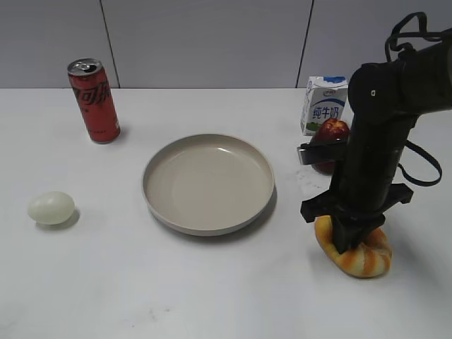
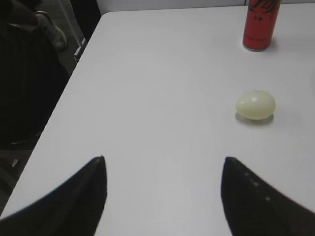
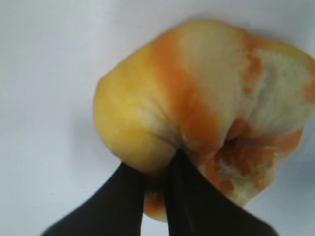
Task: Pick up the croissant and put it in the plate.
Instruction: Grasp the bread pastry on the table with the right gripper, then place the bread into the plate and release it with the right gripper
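Right wrist view is showing the right gripper (image 3: 156,196) pinching the croissant (image 3: 197,108), which is dimpling, likely soft and light; left gripper (image 2: 162,196) is hanging released.

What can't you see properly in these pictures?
- Exterior view: the right gripper and arm cover the middle of the croissant and part of the apple.
- Exterior view: the milk carton print is too small to read fully.
- Left wrist view: the top edge cuts off the can.
- Right wrist view: the croissant fills the picture, blurred, so the plate is out of view.
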{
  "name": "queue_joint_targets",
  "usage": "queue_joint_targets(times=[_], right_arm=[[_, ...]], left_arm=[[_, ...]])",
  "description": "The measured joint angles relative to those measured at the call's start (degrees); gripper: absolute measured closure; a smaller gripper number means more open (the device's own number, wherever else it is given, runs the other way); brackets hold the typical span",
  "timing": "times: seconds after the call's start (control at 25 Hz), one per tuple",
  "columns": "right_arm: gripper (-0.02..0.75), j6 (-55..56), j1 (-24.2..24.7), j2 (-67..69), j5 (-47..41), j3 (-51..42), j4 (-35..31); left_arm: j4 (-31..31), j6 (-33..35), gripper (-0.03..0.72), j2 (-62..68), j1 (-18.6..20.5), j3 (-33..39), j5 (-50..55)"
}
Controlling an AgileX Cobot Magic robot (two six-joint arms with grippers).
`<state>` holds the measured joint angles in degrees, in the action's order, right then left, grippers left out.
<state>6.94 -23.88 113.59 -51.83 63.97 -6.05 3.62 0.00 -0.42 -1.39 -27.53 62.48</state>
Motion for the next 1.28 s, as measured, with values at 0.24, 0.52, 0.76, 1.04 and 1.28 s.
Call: queue_joint_targets(times=[0.24, 0.52, 0.76, 1.04, 1.28], right_arm=[[0.671, -0.9, -0.1, -0.4, -1.4, 0.6, 0.7], [0.672, -5.8, 0.4, -7.3, -9.5, 6.6, 7.2], [0.672, -10.1, 0.4, -9.1, -16.9, 19.7, 4.4], [0.672, -19.9, -8.0, -8.3, -16.7, 32.0, 2.6], [0.672, -35.6, -16.8, 0.2, -10.1, 35.1, 2.1]], left_arm=[[0.0, 0.0, 0.137, 0.0, 0.0, 0.0, 0.0], [0.0, 0.0, 0.137, 0.0, 0.0, 0.0, 0.0], [0.0, 0.0, 0.137, 0.0, 0.0, 0.0, 0.0], [0.0, 0.0, 0.137, 0.0, 0.0, 0.0, 0.0], [0.0, 0.0, 0.137, 0.0, 0.0, 0.0, 0.0]])
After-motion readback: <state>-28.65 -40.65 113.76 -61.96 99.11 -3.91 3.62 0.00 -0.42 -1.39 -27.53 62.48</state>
